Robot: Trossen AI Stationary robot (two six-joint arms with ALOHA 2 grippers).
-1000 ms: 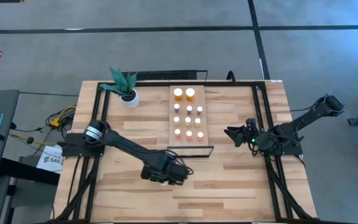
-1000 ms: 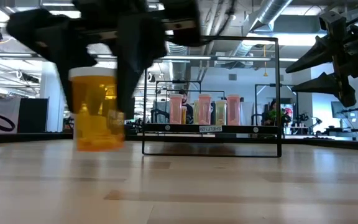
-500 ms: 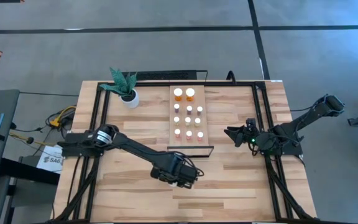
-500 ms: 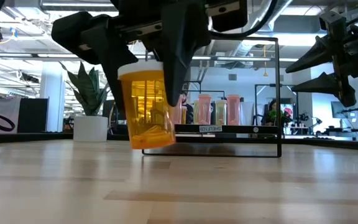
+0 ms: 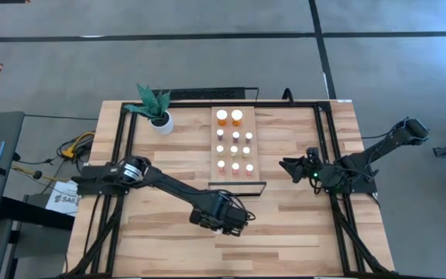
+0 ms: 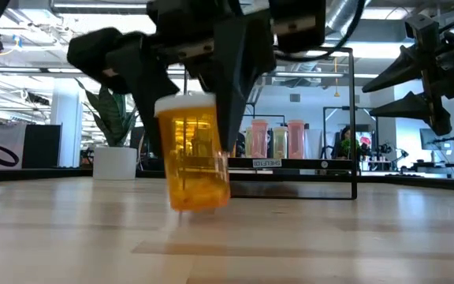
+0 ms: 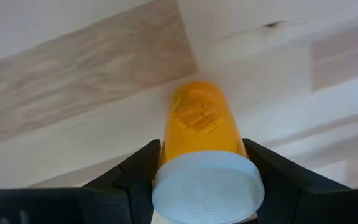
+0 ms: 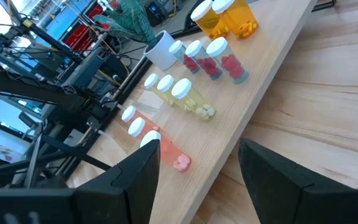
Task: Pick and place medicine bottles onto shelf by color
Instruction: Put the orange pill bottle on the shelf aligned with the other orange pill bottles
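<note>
1. Low view hides most of my left gripper (image 6: 195,118): I see its dark fingers clamped on either side of a large translucent orange medicine bottle with a white cap (image 6: 193,151), but the arm above is cut off by the frame edge.
2. I cannot tell from this view whether the bottle's base touches the pale plank tabletop (image 6: 329,237) or hangs just above it; it is tilted slightly.
3. From the high view, the left gripper (image 5: 224,219) covers most of the bottle; it sits near the front of the table, just ahead of the black-framed short end of the long light-wood shelf board (image 5: 255,147).
4. Left wrist view shows the white cap nearest the camera and the orange body (image 7: 201,124) pointing away between the two fingers (image 7: 135,171), with yellow-orange pills inside.
5. My right gripper (image 5: 291,167) waits beside the shelf's right edge, fingers spread apart with nothing between them; the right wrist view shows both fingers (image 8: 138,177) with an open gap.
6. Rows of small white-capped bottles (image 5: 234,149) stand on the shelf; their colours are hard to read from above, though the right wrist view shows orange, red, pale yellow and pink contents (image 8: 222,62).
7. A white pot with a green plant (image 5: 159,116) stands left of the shelf, well apart from both grippers.
</note>
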